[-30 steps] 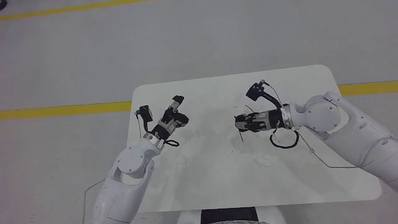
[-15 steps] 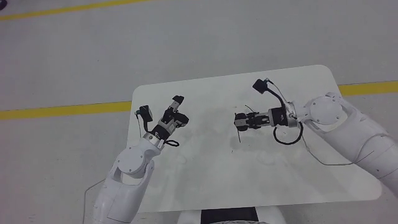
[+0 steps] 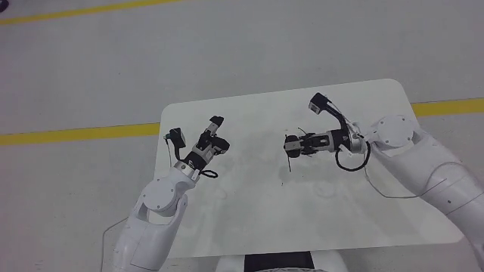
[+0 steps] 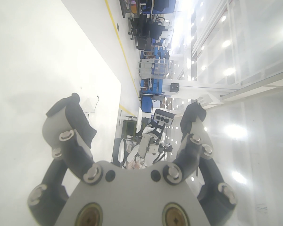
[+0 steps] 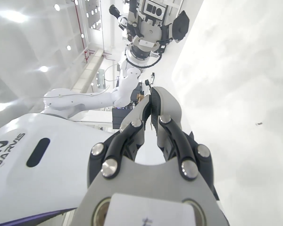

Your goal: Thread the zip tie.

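— So, where do we log the zip tie [image 3: 288,166]?
— Near the middle of the table [image 3: 249,219], pinched in the right gripper [image 3: 288,146], which is closed flat on the thin black strip. In the right wrist view the strip runs between the pads [image 5: 155,104]. Its loose end hangs toward the table; whether it touches, we cannot tell.
— And the left gripper [image 3: 219,133]?
— Close to the table's left edge, well apart from the right. We note its fingers [image 4: 70,109] spread wide, nothing between them.

Thin black zip tie [image 3: 288,165], straight, pinched in the closed right claw [image 3: 288,146], one end sticking out
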{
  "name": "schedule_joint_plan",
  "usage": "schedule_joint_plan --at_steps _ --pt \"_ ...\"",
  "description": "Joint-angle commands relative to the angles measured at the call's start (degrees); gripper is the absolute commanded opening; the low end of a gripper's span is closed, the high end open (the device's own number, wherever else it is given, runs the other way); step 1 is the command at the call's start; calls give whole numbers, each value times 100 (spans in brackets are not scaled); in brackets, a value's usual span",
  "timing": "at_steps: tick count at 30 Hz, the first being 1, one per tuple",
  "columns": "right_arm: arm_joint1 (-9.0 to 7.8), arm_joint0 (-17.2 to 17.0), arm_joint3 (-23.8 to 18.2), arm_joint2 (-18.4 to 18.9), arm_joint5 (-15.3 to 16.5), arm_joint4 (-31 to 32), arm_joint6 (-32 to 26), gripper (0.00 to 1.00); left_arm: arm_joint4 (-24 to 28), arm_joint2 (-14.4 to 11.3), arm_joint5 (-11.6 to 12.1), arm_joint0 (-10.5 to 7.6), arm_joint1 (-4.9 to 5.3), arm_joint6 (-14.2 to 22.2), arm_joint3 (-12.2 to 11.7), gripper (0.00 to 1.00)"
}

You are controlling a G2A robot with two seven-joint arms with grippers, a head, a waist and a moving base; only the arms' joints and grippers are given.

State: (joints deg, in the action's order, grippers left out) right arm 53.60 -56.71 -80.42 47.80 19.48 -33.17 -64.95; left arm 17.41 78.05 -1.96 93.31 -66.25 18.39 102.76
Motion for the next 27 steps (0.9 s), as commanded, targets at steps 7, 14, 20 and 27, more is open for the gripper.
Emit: schedule_joint_plan --at_steps 7,14,20,27 --pt "519 -352 227 1108 0 -287 -1252 0 0 0 0 0 0 0 0 100" --pt "1024 -540 119 1671 0 306 -1470 0 0 0 0 0 0 0 0 100" --pt "1069 -572 104 1718 0 409 -1470 0 0 0 0 0 0 0 0 100" --pt "1069 -572 104 1718 0 409 -1470 0 0 0 0 0 0 0 0 100"
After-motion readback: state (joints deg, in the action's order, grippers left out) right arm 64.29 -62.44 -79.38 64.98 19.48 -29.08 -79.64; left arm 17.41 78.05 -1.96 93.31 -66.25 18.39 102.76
